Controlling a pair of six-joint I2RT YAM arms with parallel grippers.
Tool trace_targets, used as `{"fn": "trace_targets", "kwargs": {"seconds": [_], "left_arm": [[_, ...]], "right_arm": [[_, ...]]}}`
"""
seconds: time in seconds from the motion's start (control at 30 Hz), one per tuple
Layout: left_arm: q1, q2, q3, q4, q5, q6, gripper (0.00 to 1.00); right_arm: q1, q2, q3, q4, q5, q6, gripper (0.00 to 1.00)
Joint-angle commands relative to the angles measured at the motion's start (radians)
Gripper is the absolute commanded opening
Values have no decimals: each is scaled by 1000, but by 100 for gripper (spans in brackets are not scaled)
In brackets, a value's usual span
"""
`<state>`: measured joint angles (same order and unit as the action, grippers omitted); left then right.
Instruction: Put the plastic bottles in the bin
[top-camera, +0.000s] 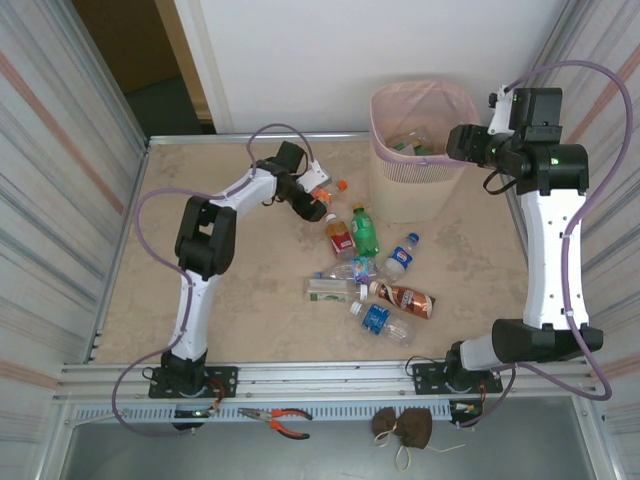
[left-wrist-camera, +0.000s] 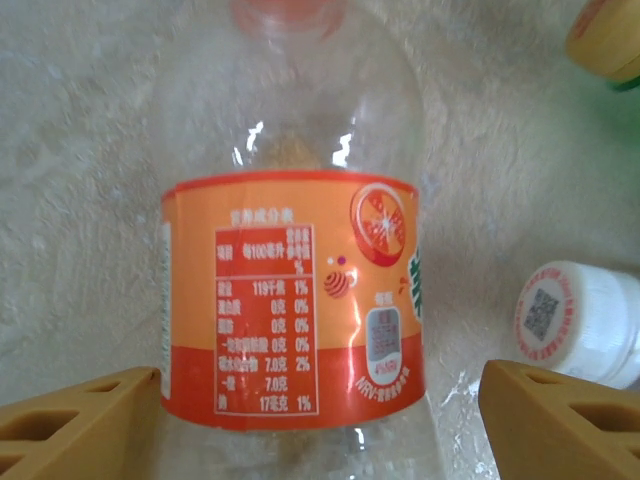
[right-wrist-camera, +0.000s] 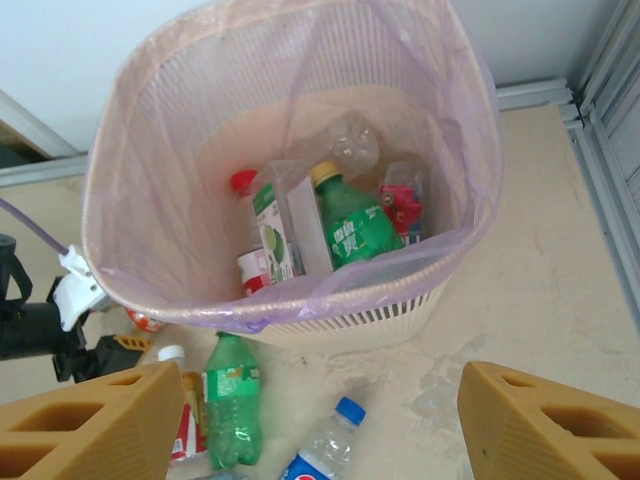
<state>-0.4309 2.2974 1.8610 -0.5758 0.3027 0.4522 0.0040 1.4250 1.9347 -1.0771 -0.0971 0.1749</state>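
The left gripper (left-wrist-camera: 320, 415) is low over the table (top-camera: 250, 320), its jaws spread to either side of a clear orange-labelled bottle (left-wrist-camera: 290, 300) that lies between them; a gap shows at the right finger, so the bottle is not clamped; a white-capped bottle (left-wrist-camera: 582, 322) lies just beside it; the right gripper (right-wrist-camera: 320, 395) hangs above the near side of the bin (right-wrist-camera: 160, 130), jaws wide apart with nothing between them; the bin stands at the far right of the table, pink liner folded over its rim; inside it lie several bottles, among them a green one (right-wrist-camera: 352, 230) and a red-capped one (right-wrist-camera: 243, 184); a cluster of other plastic bottles (top-camera: 405, 299) lies on the table between the arms, close in front of the bin
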Motion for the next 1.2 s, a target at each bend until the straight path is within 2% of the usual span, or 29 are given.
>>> {"fn": "trace_targets", "kwargs": {"seconds": [0.0, 0.13, 0.37, 0.6, 0.87, 1.17], "left_arm": [[11, 18, 48, -43, -5, 22, 79], [11, 28, 65, -58, -19, 16, 74], [11, 28, 69, -81, -11, 26, 60], [12, -27, 18, -63, -9, 15, 53], [15, -196, -127, 14, 25, -35, 52], [17, -498, -348, 138, 130, -107, 52]], "right_arm": [[-9, -28, -14, 21, 12, 6, 72], [-7, -26, -18, 22, 11, 7, 72], [-9, -34, -20, 31, 9, 12, 71], [-8, -48, -27, 45, -11, 30, 71], [-5, -86, -83, 98, -107, 98, 70], [44, -131, -193, 226, -251, 234, 69]]}}
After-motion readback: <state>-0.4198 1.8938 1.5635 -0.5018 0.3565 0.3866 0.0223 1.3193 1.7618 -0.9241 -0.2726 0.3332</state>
